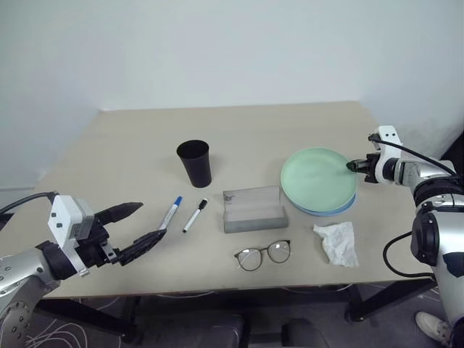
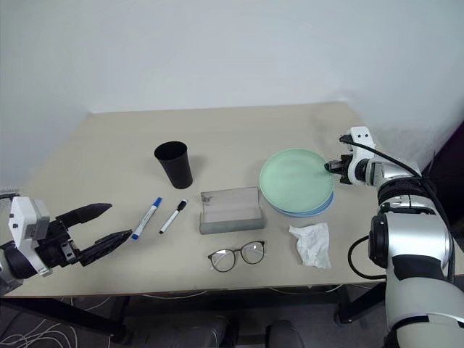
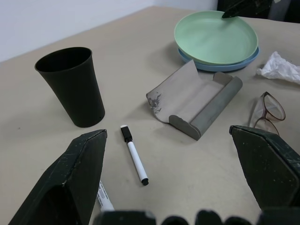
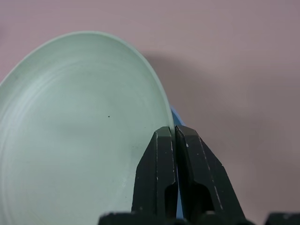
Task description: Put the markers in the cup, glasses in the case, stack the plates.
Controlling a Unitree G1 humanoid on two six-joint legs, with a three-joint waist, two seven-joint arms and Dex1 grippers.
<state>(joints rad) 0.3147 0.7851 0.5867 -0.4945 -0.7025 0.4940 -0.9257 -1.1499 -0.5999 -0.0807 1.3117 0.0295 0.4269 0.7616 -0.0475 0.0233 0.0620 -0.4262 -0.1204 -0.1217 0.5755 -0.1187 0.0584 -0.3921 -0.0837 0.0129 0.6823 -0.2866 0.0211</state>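
Observation:
The mint green plate lies on top of the light blue plate at the table's right. My right gripper is shut on the green plate's right rim. The black cup stands upright left of centre. In front of it lie the blue-capped marker and the black-capped marker. The grey case sits open in the middle, with the glasses unfolded in front of it. My left gripper hovers open near the front left edge, just left of the markers, holding nothing.
A crumpled white tissue lies right of the glasses, in front of the plates. The beige table has bare room at its back and left. A white wall rises behind the table.

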